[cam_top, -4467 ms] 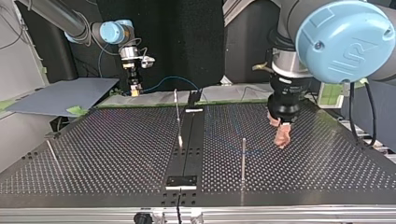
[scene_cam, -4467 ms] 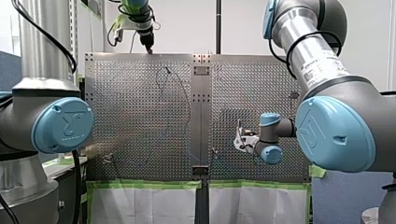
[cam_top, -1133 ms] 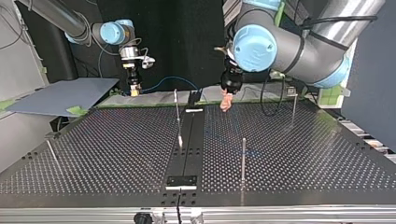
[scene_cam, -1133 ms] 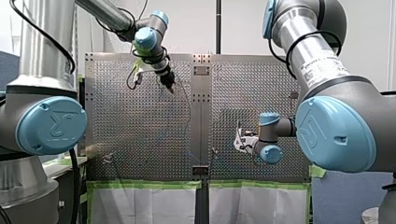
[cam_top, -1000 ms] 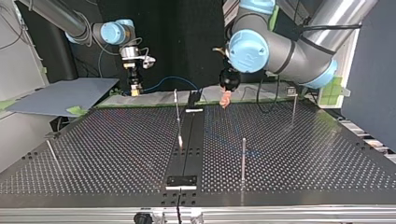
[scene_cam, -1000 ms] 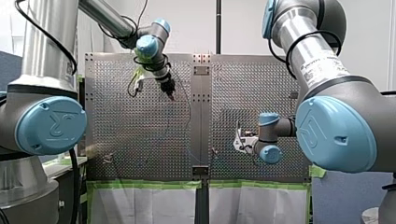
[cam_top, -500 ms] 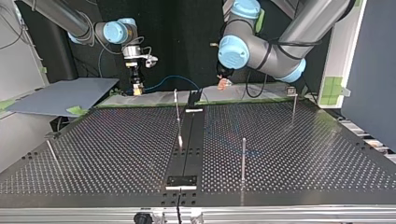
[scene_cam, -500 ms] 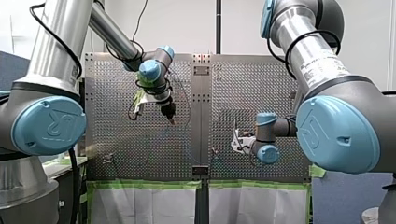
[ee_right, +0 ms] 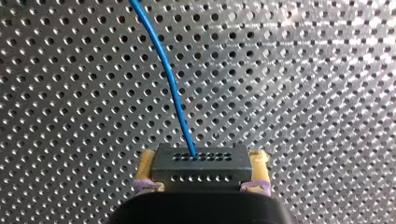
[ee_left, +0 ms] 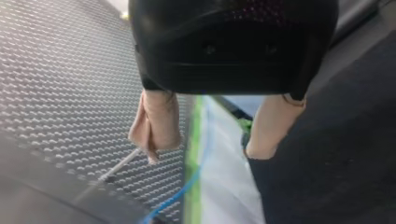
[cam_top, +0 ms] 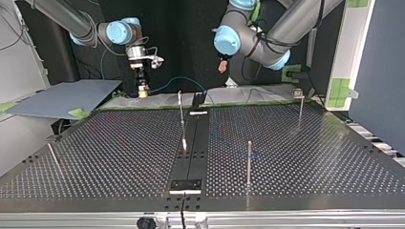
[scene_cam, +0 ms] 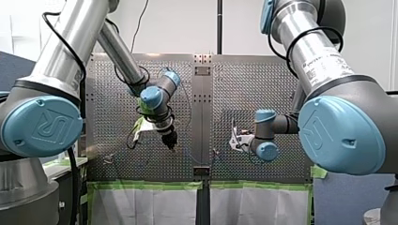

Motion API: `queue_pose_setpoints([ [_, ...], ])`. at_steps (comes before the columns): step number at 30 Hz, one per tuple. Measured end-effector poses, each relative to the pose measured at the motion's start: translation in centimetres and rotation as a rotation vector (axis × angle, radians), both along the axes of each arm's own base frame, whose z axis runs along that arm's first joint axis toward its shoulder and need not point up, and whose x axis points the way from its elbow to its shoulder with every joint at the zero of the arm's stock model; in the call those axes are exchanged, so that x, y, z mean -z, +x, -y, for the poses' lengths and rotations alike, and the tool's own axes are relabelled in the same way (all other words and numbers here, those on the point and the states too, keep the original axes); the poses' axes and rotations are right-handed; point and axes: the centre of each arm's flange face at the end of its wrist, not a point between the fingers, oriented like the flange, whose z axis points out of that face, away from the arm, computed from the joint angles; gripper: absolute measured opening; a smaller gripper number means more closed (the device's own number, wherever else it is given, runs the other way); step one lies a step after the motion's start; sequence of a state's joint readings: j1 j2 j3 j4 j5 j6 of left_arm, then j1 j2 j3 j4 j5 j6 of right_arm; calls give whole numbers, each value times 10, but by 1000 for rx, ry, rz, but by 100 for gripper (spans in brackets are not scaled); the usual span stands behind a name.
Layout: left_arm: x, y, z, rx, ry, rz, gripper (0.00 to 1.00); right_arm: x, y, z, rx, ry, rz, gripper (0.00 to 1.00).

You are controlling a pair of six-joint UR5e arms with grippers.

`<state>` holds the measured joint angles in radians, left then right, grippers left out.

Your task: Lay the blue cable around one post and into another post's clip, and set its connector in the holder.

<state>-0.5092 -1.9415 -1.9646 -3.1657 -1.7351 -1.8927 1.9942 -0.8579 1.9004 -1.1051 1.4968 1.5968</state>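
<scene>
Worktop [cam_top: 305, 157]: perforated, its posts [cam_top: 249, 160] stand bare; I can make out no cable round any of them.

My left arm [scene_cam: 94, 42] reaches to mid-frame of the front view. The left jaws stand apart with beige pads [ee_left: 156, 123] empty. The blue cable [ee_left: 200, 168] passes beneath them along the green tape [ee_left: 191, 126].

The right jaws, upper left of the top view, are clamped on the connector [ee_right: 201, 163], with the cable rising out of it.

Step, as I judge it: left arm going for the slack, routing not begun. The next move calls for lowering the left jaws astride the cable, closing them lightly, then leading it round a post.

Writing: UR mark on the blue joint caps [scene_cam: 47, 126]. The label [scene_cam: 324, 63] on my right arm is unreadable.
</scene>
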Motion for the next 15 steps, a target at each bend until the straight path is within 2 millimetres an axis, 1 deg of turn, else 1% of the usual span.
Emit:
queue_pose_setpoints([
  [9, 52, -32, -4, 7, 38, -63, 100, 0, 13, -12, -27, 2, -24, 0],
  [12, 67, -43, -7, 11, 49, -82, 100, 0, 17, -16, -36, 4, -30, 0],
  [15, 78, -53, -10, 17, 56, -92, 100, 0, 21, -19, -44, 5, -33, 0],
])
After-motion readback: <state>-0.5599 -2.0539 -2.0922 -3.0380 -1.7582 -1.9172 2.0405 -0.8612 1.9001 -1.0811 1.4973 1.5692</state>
